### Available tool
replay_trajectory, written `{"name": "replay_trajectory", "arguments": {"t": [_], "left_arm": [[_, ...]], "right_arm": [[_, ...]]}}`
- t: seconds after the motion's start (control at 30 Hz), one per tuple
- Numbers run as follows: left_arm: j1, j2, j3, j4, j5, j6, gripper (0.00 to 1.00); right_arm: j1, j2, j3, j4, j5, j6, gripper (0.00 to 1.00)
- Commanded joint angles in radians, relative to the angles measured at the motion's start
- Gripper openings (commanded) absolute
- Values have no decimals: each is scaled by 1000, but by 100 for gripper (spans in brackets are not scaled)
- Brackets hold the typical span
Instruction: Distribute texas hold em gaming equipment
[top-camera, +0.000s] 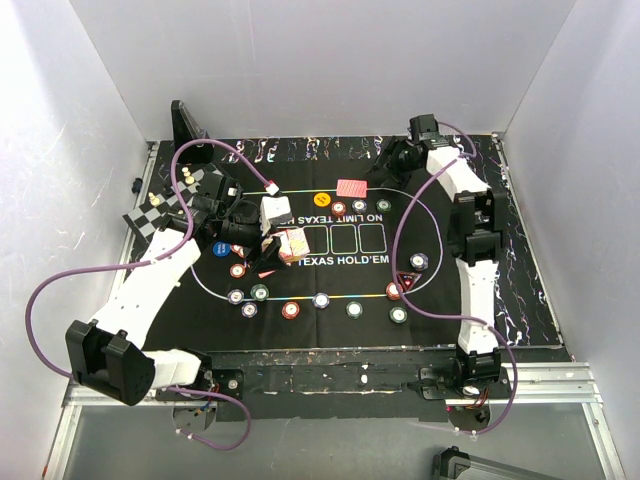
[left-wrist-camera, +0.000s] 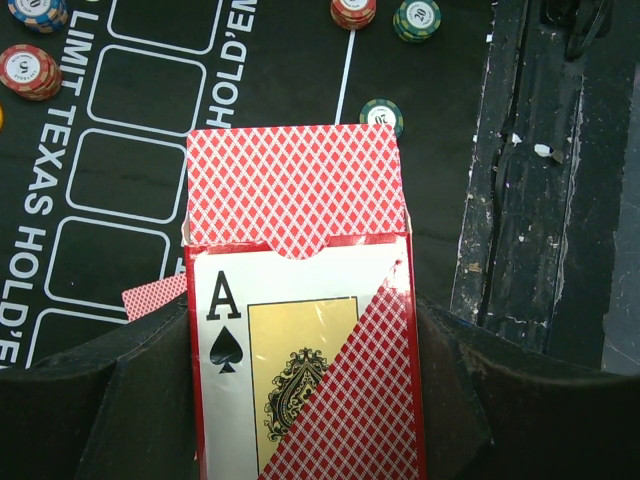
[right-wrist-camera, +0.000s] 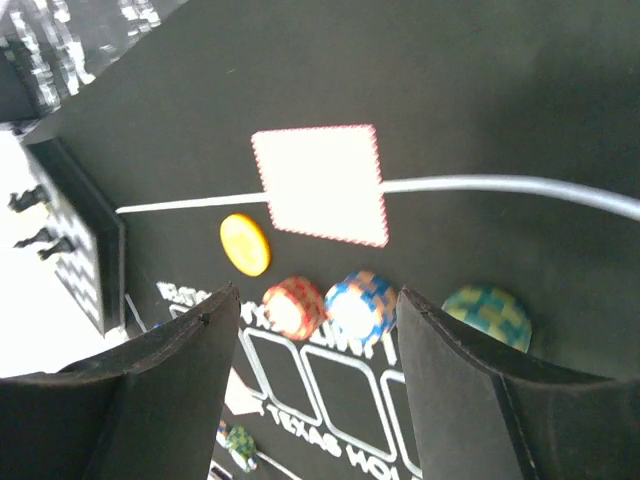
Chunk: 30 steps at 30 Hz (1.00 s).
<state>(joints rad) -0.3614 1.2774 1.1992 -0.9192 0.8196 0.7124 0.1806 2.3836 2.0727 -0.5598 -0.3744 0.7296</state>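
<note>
A robotics lab cell is indicated: the black worktop (top-camera: 330, 372) is boxed in by plain white panel walls (top-camera: 320, 70) at nine, twelve and three o'clock, with an aluminium frame rail (top-camera: 545, 385) set at six o'clock.

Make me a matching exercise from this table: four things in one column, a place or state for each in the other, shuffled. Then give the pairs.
Things
1. box of cards
2. chessboard
3. orange button
4. right hand

Places or states
A. open, holding nothing
B. next to the face-down card on the mat
C. gripped in the left hand
D. at the left edge, beside the mat

Pairs: 1-C, 2-D, 3-B, 4-A
</note>
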Motion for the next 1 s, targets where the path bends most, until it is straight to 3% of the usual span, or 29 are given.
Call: {"name": "replay_trajectory", "arguments": {"t": [0.0,0.13,0.3,0.47,0.97], "left_arm": [[6,-55,-10,22,35,-4,0],[6,-53,-13,32,35,-4,0],[6,-50,-6,45,35,-5,0],[6,-39,-3,49,30,-1,0],[6,-1,68,102,35,-57,0]], "right_arm": [[22,-269,-83,35,-9,-30,73],[94,-486,-291,118,-160,-18,83],[241,-719,-604,271,-377,14,86],[344,-842,-827,523,-504,186,88],[470,-730,-806,721,-541,320,90]]}}
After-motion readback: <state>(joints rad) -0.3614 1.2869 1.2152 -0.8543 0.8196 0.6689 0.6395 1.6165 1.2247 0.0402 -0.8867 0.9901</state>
